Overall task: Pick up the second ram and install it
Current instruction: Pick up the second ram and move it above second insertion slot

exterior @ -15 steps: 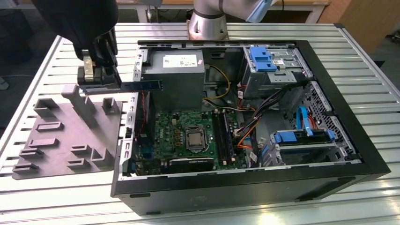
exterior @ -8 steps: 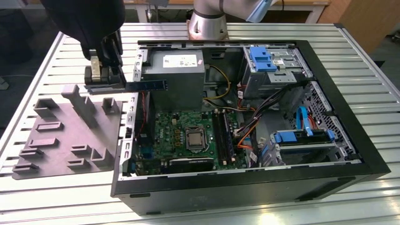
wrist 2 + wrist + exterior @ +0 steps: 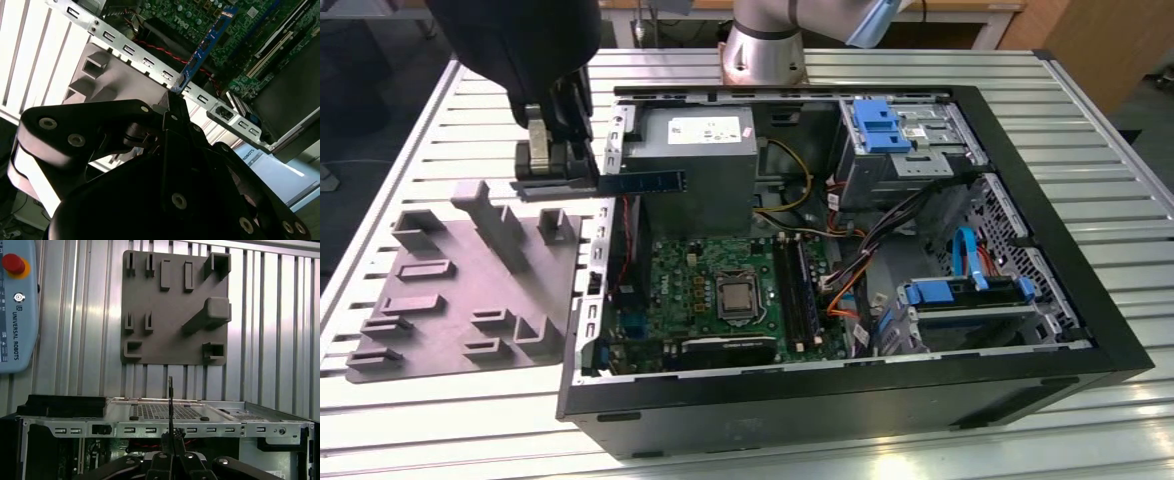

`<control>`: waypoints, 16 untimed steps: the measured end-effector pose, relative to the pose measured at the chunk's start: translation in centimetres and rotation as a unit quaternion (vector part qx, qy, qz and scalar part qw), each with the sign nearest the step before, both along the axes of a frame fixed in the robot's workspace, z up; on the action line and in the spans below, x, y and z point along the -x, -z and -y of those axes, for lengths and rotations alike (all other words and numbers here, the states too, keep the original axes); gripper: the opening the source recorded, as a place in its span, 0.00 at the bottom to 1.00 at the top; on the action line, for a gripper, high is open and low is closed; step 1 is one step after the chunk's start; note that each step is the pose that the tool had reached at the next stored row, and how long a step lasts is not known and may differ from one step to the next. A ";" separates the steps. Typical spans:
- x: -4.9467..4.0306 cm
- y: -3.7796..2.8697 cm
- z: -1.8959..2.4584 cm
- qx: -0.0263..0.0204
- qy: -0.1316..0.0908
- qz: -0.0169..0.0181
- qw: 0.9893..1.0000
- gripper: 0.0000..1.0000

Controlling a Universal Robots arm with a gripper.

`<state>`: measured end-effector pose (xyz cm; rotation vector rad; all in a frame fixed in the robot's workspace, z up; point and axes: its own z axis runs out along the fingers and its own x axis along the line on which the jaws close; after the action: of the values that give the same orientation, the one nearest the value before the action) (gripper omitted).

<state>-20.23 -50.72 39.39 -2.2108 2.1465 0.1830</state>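
Gripper (image 3: 567, 175): matte black, blocky links with pale screw heads. Jaws pinched narrow on one end of the ram (image 3: 644, 182); the grip shows in both wrist views.

Ram: thin flat strip, dark face with a blue-green board edge. In the second wrist view the ram (image 3: 205, 45) shows small chips and a blue face. In the first wrist view the ram (image 3: 170, 405) is edge-on, a hairline blade rising from the gripper (image 3: 172, 452).

Long axis: in the exterior view it runs level, from the jaws toward the exterior view's right. Free end is in front of the power supply (image 3: 687, 150), a grey sheet-metal box. The stick hangs in the air over the wall of the case (image 3: 1067, 240) on the exterior view's left, between tray and power supply, apart from the motherboard (image 3: 707, 270). In the second wrist view the free end points away from the gripper (image 3: 172, 100), over the green board.

Tray (image 3: 454, 290): grey matte plastic slab with raised blocks and slotted posts, lying flat on the table (image 3: 881, 440) just beside the case. In the first wrist view the tray (image 3: 175, 310) sits beyond the case's perforated metal rim.

Table: ribbed aluminium slats, glossy.

Case: black frame, open side up, wiring and blue plastic drive brackets inside.
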 end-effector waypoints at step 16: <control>-1.74 0.00 0.00 0.000 0.000 0.000 1.000 0.12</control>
<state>-18.49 -50.72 39.38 -2.2108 2.1463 0.1830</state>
